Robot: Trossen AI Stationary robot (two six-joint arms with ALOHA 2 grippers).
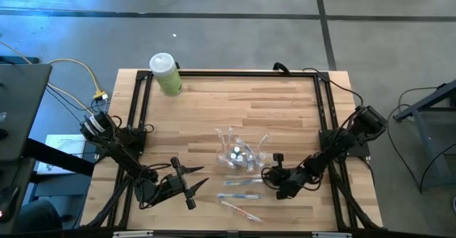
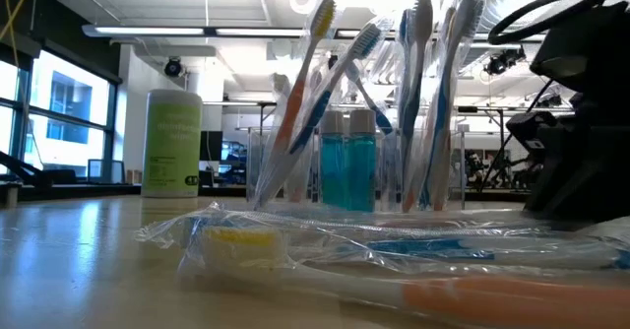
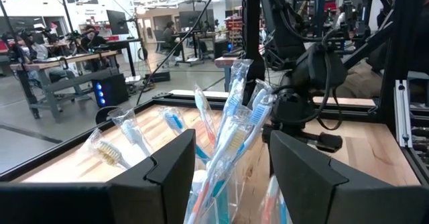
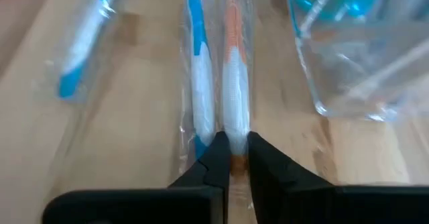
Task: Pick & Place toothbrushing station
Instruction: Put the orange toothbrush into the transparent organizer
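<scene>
seen from above, the right gripper (image 1: 273,172) lies low on the wooden table (image 1: 285,99), just beside the clear holder (image 1: 239,152) near the table's middle, which stands full of toothbrushes and small white-capped tubes. two more wrapped toothbrushes lie flat on the boards nearer the front edge: a blue one (image 1: 239,195) and an orange-marked one (image 1: 241,211). the left gripper (image 1: 187,186) waits at the front left, apart from them, and a pale green bottle (image 1: 167,74) stands alone at the far left corner.

at table height, the holder (image 2: 354,157) shows upright brushes around two blue tubes, with a wrapped orange toothbrush (image 2: 463,295) lying across the foreground and the green bottle (image 2: 172,142) behind. the dark bulk at the right edge is an arm; its fingers are low near the table.

past the left wrist, the left fingers (image 3: 167,170) stand wide with nothing between them, pointing toward the brushes in the holder (image 3: 228,137).

past the right wrist, the right gripper (image 4: 232,158) is pinched narrow on the end of an orange-and-white wrapped toothbrush (image 4: 232,83), with a blue-and-white one (image 4: 199,83) lying just beside it and the holder's corner (image 4: 362,63) close by.

the step in hand looks like the grasp of a loose brush. the next move probably calls for a clean lift that leaves the blue neighbour behind, then handing the brush over to the left gripper.
</scene>
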